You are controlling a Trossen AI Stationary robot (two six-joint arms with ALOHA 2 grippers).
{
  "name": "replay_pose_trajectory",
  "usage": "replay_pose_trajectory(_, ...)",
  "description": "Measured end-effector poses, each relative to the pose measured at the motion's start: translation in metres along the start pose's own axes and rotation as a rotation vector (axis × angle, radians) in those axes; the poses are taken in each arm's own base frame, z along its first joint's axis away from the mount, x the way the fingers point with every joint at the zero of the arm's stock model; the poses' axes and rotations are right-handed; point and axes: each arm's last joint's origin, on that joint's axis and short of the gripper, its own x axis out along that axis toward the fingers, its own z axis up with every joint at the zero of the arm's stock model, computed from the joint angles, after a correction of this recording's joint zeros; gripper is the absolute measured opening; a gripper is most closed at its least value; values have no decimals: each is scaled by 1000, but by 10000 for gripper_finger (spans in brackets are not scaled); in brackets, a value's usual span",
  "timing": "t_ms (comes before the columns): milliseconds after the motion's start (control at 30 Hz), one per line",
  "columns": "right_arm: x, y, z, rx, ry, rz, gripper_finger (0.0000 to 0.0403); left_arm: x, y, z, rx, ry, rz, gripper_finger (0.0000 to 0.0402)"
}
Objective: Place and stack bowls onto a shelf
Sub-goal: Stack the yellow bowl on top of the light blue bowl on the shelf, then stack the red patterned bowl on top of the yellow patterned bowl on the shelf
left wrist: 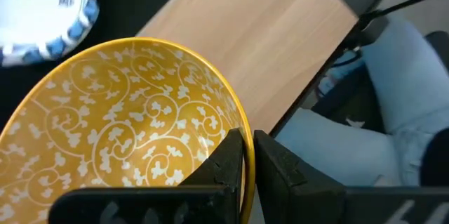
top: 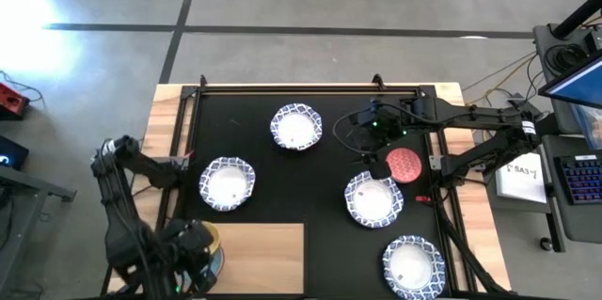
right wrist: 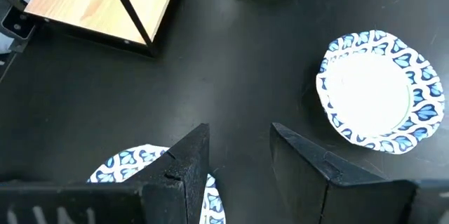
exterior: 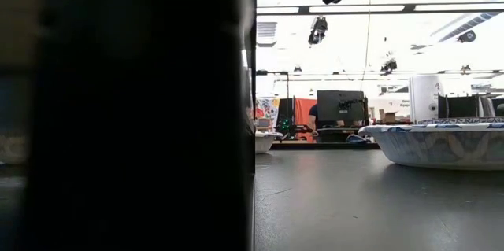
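My left gripper (top: 200,255) (left wrist: 247,138) is at the near left, by the left end of the light-wood shelf (top: 259,258) (left wrist: 245,34), shut on the golden yellow bowl (top: 213,243) (left wrist: 133,126). My right gripper (top: 362,138) (right wrist: 238,136) hovers open over the black mat, among the white blue-rimmed bowls (top: 296,128) (top: 227,183) (top: 373,198) (top: 413,265). The red-pink bowl (top: 403,164) sits on the mat beside one of them. The grey-purple bowl is out of view, and the light blue bowl shows in part beneath the yellow one. My left gripper holds the golden yellow bowl by its rim (left wrist: 243,129), one finger (left wrist: 224,161) inside the bowl and the other (left wrist: 280,164) outside. The bowl is tilted in the hold. Whether its base touches the shelf, I cannot tell.
A black frame rail (top: 310,87) runs along the mat's far edge, with wooden table strips (top: 165,121) beside it. In the low view a dark mass (exterior: 126,109) fills the left half, and a white bowl (exterior: 441,142) stands at the right. Bare mat (top: 310,187) lies between the bowls.
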Motion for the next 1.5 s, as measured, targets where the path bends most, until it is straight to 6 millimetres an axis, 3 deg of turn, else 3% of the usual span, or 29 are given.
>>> replay_pose_trajectory(167,0,-1,2,3,-17,-5,139,15,-8,-17,16,-6,51,9)
replay_pose_trajectory(467,2,-1,2,58,-33,-9,139,30,-11,-26,58,-16,123,9)
replay_pose_trajectory(733,6,-1,-1,62,-17,-5,139,33,-12,-27,40,-21,131,13)
replay_pose_trajectory(1167,6,-1,-1,62,-17,-5,139,39,-12,-30,17,-7,153,67)
replay_pose_trajectory(1500,6,-2,0,43,-33,-9,139,40,-14,-33,4,55,156,74)
